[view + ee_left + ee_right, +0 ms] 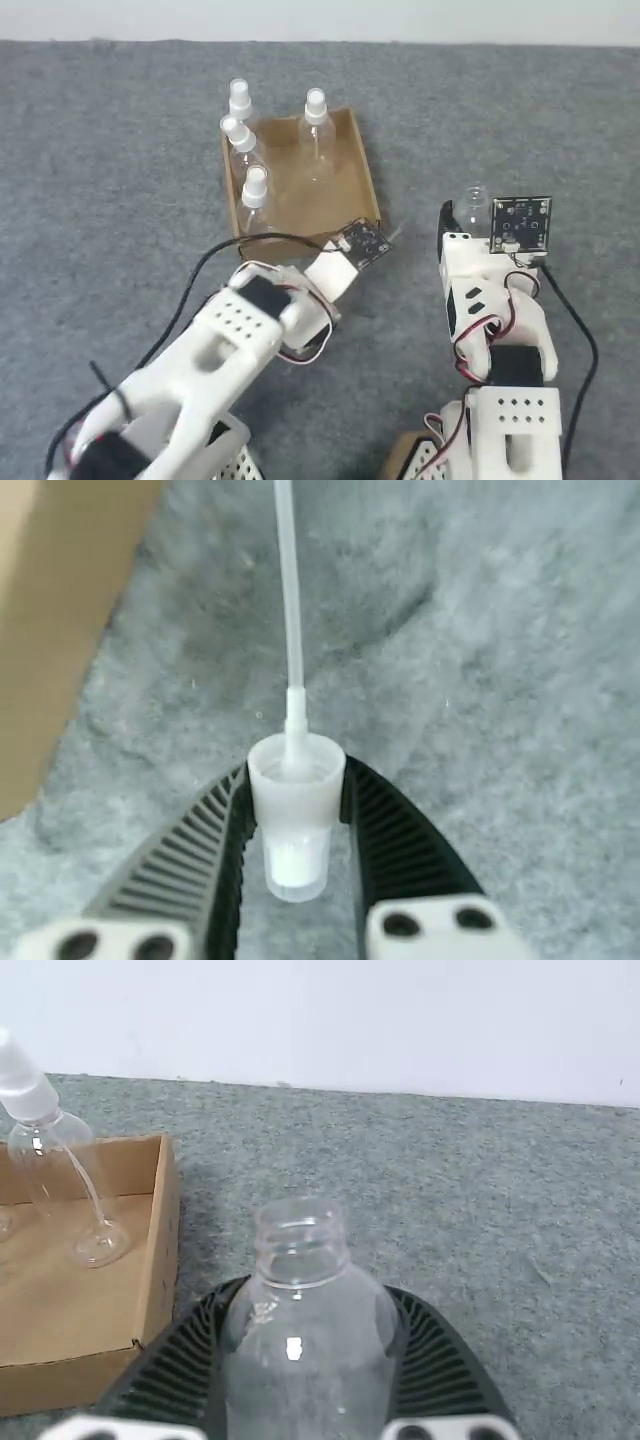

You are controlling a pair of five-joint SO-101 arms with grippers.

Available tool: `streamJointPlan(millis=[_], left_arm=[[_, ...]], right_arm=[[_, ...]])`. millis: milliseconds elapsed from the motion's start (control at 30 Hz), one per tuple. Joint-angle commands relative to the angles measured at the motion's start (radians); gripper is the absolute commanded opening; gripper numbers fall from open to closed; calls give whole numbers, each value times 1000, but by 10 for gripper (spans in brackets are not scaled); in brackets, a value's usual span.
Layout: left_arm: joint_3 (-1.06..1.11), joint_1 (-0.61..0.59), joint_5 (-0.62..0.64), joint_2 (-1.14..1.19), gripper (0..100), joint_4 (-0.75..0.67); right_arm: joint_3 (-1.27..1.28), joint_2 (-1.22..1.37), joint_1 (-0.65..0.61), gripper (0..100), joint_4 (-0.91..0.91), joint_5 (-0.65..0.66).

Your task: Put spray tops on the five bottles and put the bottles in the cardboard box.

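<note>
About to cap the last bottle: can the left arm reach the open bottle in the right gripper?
Probably yes. The bottle stands upright with its mouth uncovered, and only carpet lies between it and the left gripper holding the spray top.

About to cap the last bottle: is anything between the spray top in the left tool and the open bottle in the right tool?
Nothing visible does. Bare carpet separates the spray top from the open bottle.
</note>
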Motion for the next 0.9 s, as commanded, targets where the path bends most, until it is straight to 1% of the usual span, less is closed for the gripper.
streamJointPlan(millis=[0, 167, 300, 567, 667, 800, 867], left_arm=[[19, -12, 21, -172, 13, -5], [36, -12, 31, -276, 13, 41], [31, -12, 135, -351, 13, 80], [38, -9, 348, -549, 13, 101], [35, -11, 400, -624, 13, 138], [41, -14, 431, -717, 13, 150], [54, -44, 462, -758, 13, 147]], right_arm=[[-21, -28, 7, 40, -27, -3], [-20, -28, 5, 40, -27, -3], [-20, -28, 5, 40, -27, -5], [-20, -28, 5, 40, -27, -5], [-20, -28, 5, 40, -27, -5], [-20, -28, 5, 40, -27, -3], [-20, -28, 5, 40, -27, -3]])
